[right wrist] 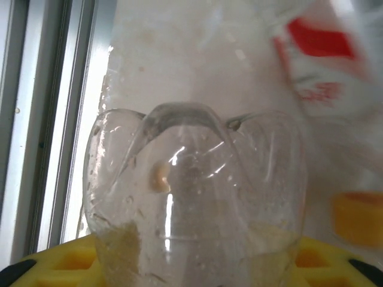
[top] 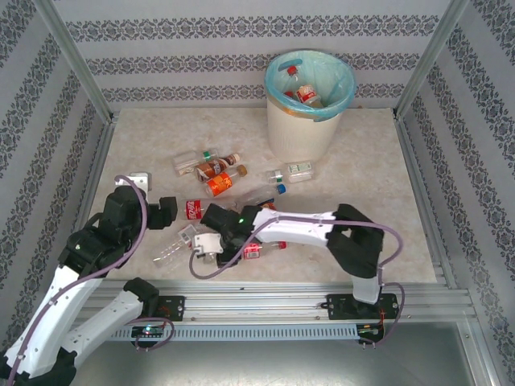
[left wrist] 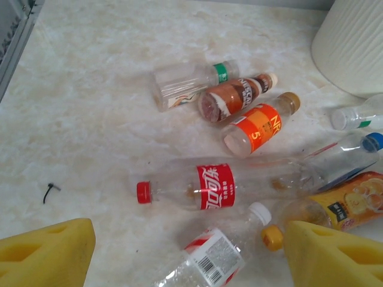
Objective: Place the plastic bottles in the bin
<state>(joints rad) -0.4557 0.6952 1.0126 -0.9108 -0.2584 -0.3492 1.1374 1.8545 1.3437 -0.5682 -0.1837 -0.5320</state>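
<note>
**While bottles lie scattered, one sits in the right claw**

Where the bench (top: 145, 161) meets its near rail (right wrist: 36, 119), we find the right claw (right wrist: 191, 266) closed on a clear bottle (right wrist: 191, 179); its yellow pads (right wrist: 66, 263) sit against either side of the bottle, whose lobed base points away from the claw; whether this bottle is off the bench we cannot tell; a blurred red-and-white label (right wrist: 317, 54) lies beyond it.

On the other side, the left claw (left wrist: 188, 233) hangs wide open over the bench with nothing between its pads; ahead of it the plastic bottles (top: 219, 185) lie on their sides in a loose scatter. We see a cola bottle (left wrist: 215, 186) with a red label and red cap; just nearer lies a white-capped bottle (left wrist: 209, 260) with a barcode; farther off an orange-labelled bottle (left wrist: 257, 128), a brown-labelled bottle (left wrist: 230, 98) and a green-banded bottle (left wrist: 185, 84) lie close together; to the right lie a juice bottle (left wrist: 335, 206) with an orange cap and a blue-capped bottle (left wrist: 353, 152).

At the far side of the bench the bin (top: 302, 133) stands upright, lined with a teal bag (top: 278, 88); a few bottles rest inside it; one small clear bottle lies near its foot.
</note>
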